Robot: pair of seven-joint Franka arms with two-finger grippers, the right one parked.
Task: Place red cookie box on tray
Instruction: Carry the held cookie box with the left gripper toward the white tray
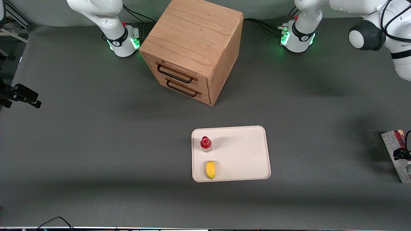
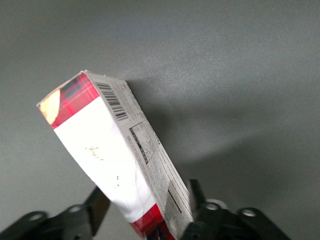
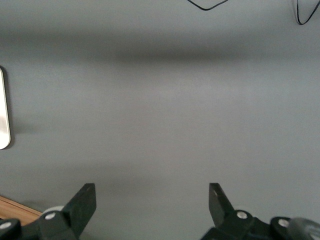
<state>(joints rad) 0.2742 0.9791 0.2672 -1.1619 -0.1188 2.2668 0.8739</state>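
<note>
The red cookie box (image 2: 115,150) is a long thin carton with red tartan ends, a white face and a grey printed side. It sits tilted between the fingers of my left gripper (image 2: 147,200), which is shut on its near end. In the front view the box (image 1: 395,150) and the gripper (image 1: 403,154) are at the working arm's end of the table, partly cut off by the frame edge. The cream-white tray (image 1: 244,150) lies flat in the middle of the table, well apart from the box.
On the tray stand a small red-capped bottle (image 1: 205,143) and, nearer the front camera, a yellow fruit-shaped object (image 1: 210,169). A wooden drawer cabinet (image 1: 192,48) with two handles stands farther from the camera than the tray. Grey mat covers the table.
</note>
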